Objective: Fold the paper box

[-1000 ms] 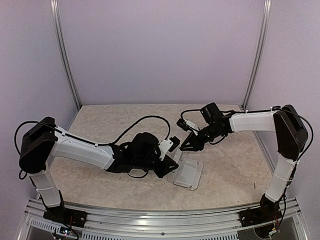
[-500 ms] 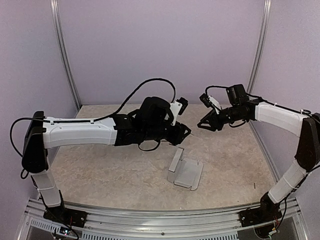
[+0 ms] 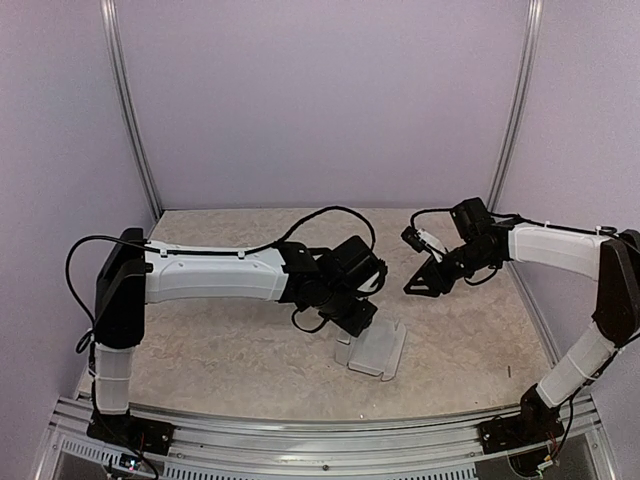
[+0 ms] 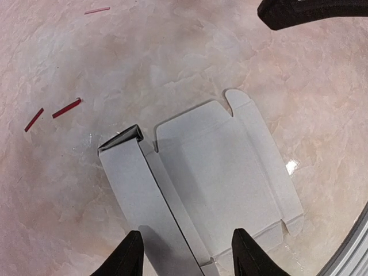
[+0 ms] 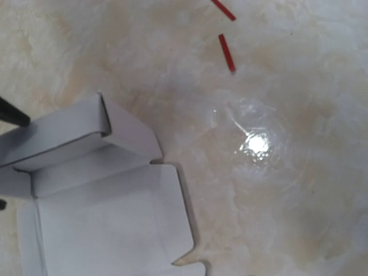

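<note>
The paper box (image 3: 378, 348) lies on the table as a pale grey card blank. Its left panel is folded upright and the rest lies flat (image 4: 224, 172). My left gripper (image 3: 355, 318) hovers just above the box's left side. In the left wrist view that gripper (image 4: 187, 259) is open, its black fingertips (image 4: 131, 256) spread wide over the raised panel and touching nothing. My right gripper (image 3: 420, 283) hangs to the right of the box, apart from it, jaws spread and empty. The right wrist view shows the box (image 5: 98, 224) at lower left and a black fingertip at the left edge.
Thin red strips (image 4: 66, 107) (image 5: 226, 52) lie on the marbled tabletop beyond the box. A metal rail (image 4: 356, 241) marks the table's near edge close to the box. Upright frame posts (image 3: 130, 110) (image 3: 515, 110) stand at the back corners.
Both grippers opened, let go of the box and rose off it. The left has since come back down over the box; the right moved away to the right.
</note>
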`<state>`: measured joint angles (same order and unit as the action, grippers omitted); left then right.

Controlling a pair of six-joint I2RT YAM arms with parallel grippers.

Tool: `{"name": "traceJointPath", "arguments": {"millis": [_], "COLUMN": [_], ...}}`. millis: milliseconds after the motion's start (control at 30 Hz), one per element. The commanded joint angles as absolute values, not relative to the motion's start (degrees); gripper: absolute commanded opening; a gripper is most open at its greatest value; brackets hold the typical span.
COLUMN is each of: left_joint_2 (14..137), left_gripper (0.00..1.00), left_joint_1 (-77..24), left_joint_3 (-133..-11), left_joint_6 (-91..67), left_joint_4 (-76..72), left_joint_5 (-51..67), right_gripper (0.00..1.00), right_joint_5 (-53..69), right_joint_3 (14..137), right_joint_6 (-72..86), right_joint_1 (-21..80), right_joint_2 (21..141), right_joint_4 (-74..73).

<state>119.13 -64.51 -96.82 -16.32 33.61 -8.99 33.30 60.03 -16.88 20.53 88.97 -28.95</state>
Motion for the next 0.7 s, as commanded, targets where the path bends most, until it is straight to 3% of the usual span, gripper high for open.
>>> {"name": "traceJointPath", "arguments": {"millis": [0,167,400,667], "left_joint_2": [120.87,122.53,116.52,108.4], "left_gripper": [0.52,0.51,0.46,0.46], "left_joint_1": [-64.44,-62.64,-55.67,-53.09], "left_joint_3": [-101.28,-100.66,-88.86,-77.6], "left_joint_6": [-16.18,-18.82,-22.89,-25.84], "left_joint_4": [38.48,40.43,33.1,26.21], "left_joint_5": [-9.45,-12.38,-5.91,-6.12], "right_gripper": [0.41,0.41,0.42,0.43], "right_joint_5": [33.48,32.26,30.47,32.37], "right_joint_3": [59.7,59.51,60.45,64.58], "right_joint_6": [-17.02,-17.04,-18.08,-18.97], "right_joint_1": [20.06,20.07,20.08,20.11], "right_joint_2": [88.42,89.08,88.86,89.44], "right_joint_4": [-28.88,-29.25,-32.04,-37.63]}}
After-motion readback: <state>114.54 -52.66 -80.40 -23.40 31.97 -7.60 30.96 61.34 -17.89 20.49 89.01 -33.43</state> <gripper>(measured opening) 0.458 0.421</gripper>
